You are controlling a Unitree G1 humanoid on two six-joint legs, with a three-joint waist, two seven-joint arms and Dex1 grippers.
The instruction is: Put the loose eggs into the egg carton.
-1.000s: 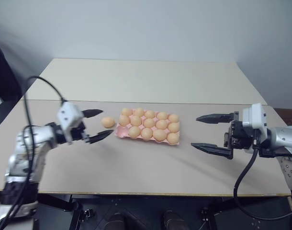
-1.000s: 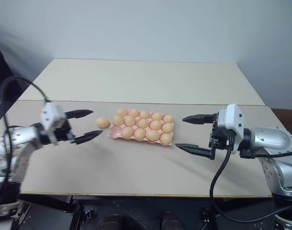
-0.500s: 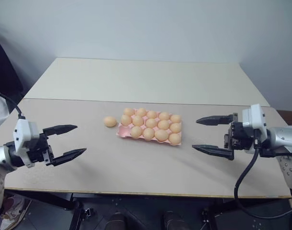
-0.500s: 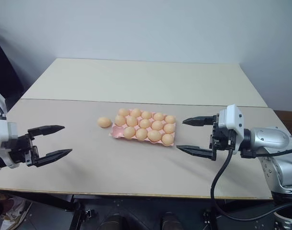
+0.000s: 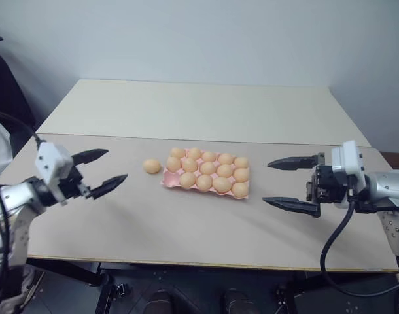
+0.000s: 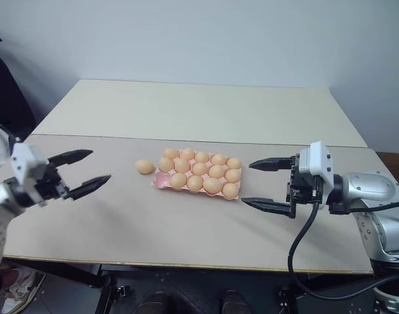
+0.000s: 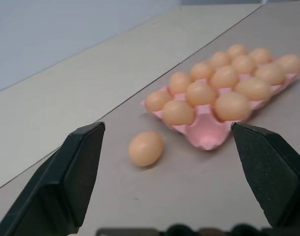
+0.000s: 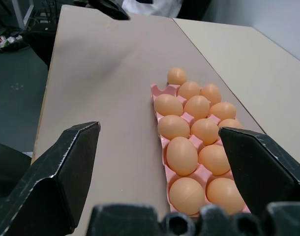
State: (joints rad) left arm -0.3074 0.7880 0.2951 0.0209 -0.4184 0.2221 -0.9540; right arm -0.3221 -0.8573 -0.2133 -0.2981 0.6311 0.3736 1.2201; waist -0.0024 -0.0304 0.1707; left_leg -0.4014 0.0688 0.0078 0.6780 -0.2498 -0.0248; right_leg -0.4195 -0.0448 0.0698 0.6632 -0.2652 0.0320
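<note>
You have a flat pink moulded egg carton (image 6: pixel 159 181) on the pale tan table (image 6: pixel 186 222), nearly every cup filled with tan-orange eggs. One loose tan-orange oval egg (image 6: pixel 144 166) lies just beside the carton's left end. Your left gripper (image 6: pixel 81 171) hovers well left of it, black fingers spread. Your right gripper (image 6: pixel 261 184) hangs right of the carton, fingers wide apart, empty.

Head pair looking down over table (image 5: pixel 186 111), wrist cameras low (opposite ends), sharing egg carton (image 7: pixel 209 132)
</note>
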